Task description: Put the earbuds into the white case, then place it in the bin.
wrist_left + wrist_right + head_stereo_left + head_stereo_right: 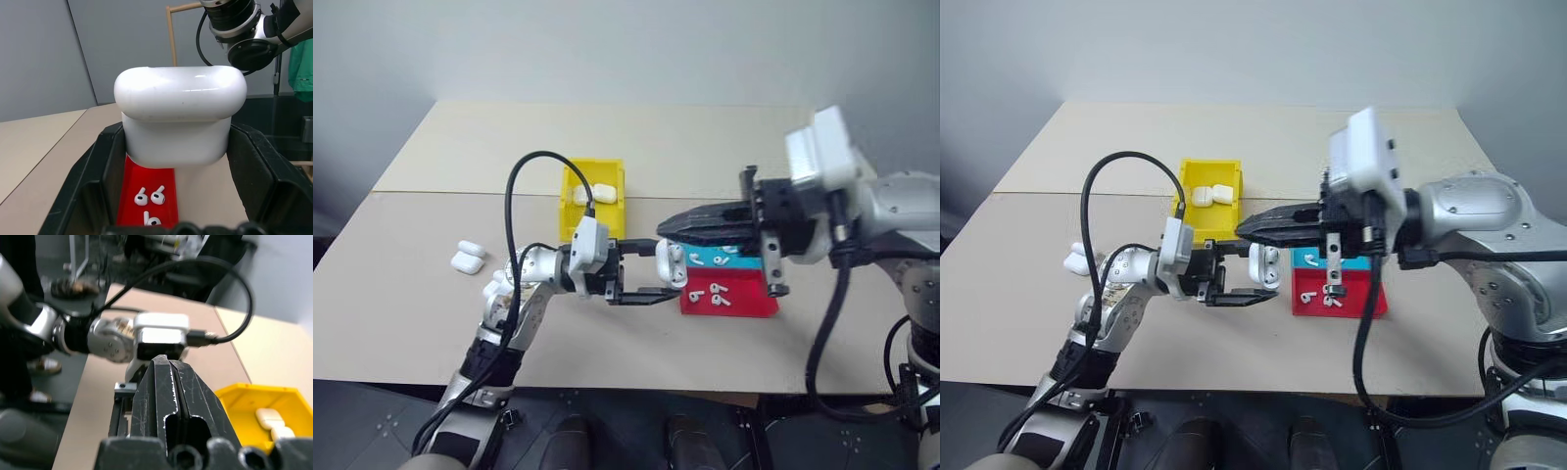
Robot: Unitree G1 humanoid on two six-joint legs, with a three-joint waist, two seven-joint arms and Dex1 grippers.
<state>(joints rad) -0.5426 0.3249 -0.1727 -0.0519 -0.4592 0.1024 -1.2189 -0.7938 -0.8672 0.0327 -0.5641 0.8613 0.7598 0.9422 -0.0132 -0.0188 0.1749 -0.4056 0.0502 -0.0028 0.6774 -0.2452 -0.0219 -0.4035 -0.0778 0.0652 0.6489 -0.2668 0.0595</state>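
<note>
Left gripper clamps a glossy white rounded earbud case, lid open; right gripper is pinched shut just above. Tiny white earbuds remain in the shallow red tray; the yellow plastic bin awaits this case.

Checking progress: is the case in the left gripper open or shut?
Open: the white case in the left gripper has its lid flipped up, a seam showing below it.

Glossy, smooth white plastic on the white case. Matt beige laminate on the tabletop; scuffed black plastic on the right tool. Bright yellow plastic on the bin.
</note>
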